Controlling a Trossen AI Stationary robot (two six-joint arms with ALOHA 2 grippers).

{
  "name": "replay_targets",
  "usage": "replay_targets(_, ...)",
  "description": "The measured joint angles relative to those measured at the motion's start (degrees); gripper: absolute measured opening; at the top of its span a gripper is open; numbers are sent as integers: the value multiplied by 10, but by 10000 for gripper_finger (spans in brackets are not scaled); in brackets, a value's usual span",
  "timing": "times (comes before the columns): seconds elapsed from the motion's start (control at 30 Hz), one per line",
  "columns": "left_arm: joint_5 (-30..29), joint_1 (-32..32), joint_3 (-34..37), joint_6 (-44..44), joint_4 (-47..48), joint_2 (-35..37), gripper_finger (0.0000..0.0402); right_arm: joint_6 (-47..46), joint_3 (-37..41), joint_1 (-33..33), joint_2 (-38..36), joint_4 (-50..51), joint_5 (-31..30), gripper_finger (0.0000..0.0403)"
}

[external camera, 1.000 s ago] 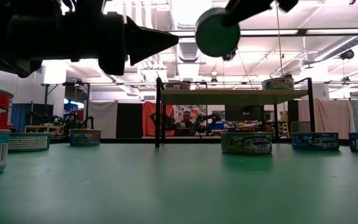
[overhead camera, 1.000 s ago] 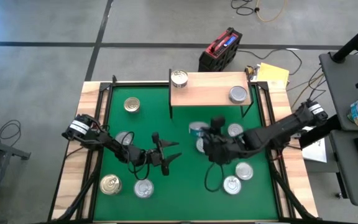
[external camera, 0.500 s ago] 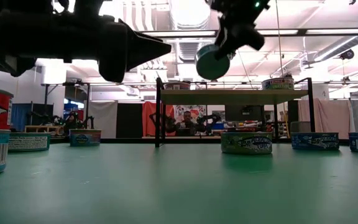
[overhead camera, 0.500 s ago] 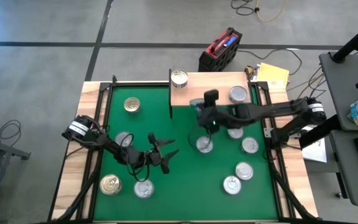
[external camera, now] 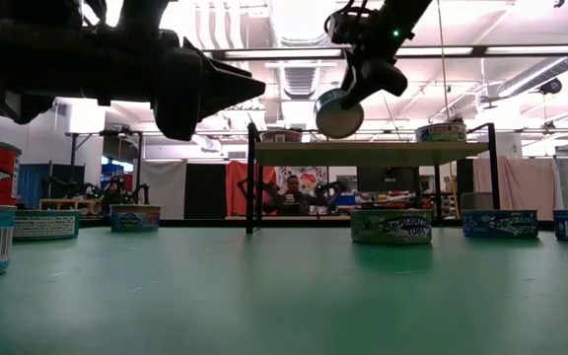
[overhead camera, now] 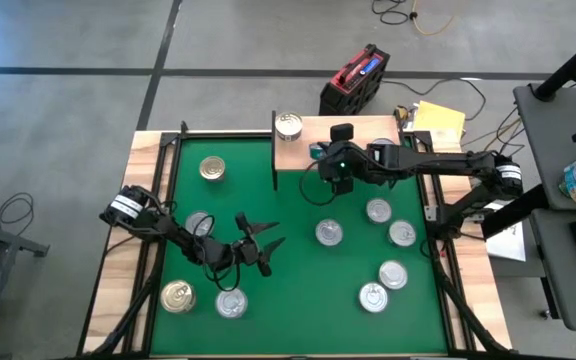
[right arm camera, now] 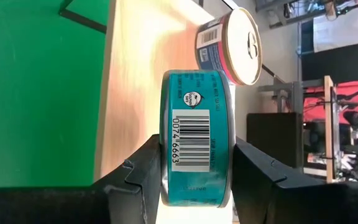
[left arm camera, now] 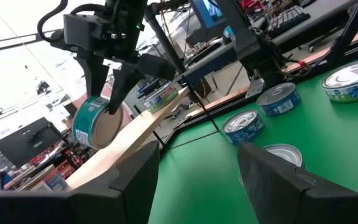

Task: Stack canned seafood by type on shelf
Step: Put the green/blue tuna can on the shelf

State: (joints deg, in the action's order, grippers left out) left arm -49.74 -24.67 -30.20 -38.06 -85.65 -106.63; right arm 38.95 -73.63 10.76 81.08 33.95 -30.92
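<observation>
My right gripper (overhead camera: 326, 158) is shut on a teal-labelled can (right arm camera: 196, 130) and hangs over the near left part of the light-wood shelf (overhead camera: 353, 132). A gold-topped can (overhead camera: 288, 125) stands on the shelf's far left corner; it also shows in the right wrist view (right arm camera: 229, 46). My left gripper (overhead camera: 258, 245) is open and touches nothing, hovering over the green mat among loose cans. Its fingers (left arm camera: 135, 180) stand wide apart. Several more cans stand upright on the mat, such as a silver one (overhead camera: 329, 233) and a gold one (overhead camera: 211, 168). My right gripper pinches the teal can between its two fingers, one finger (right arm camera: 138, 177) on each flat end face, with the barcoded side wall (right arm camera: 185, 143) facing the wrist camera. The fingers slant down from the table's right side. The can is lifted clear above the shelf and stands on edge (external camera: 338, 113).
Cans lie scattered on the mat: two near my left arm (overhead camera: 199, 222) (overhead camera: 231, 302), a gold one at the near left (overhead camera: 177, 296), several on the right (overhead camera: 378, 211) (overhead camera: 402, 234) (overhead camera: 393, 274) (overhead camera: 373, 296). The shelf's thin black legs (external camera: 251, 177) stand on the mat's far side.
My right gripper has carried the teal can from above the mat's middle toward the far edge, ending over the shelf's near left part, staying shut on it. The silver can that was beneath the arm now shows on the mat.
</observation>
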Motion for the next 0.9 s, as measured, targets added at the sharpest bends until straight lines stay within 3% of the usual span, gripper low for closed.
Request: replay_targets(0.9, 1, 0, 0, 7, 0, 0, 201, -4, 35, 13, 0, -36, 12, 138)
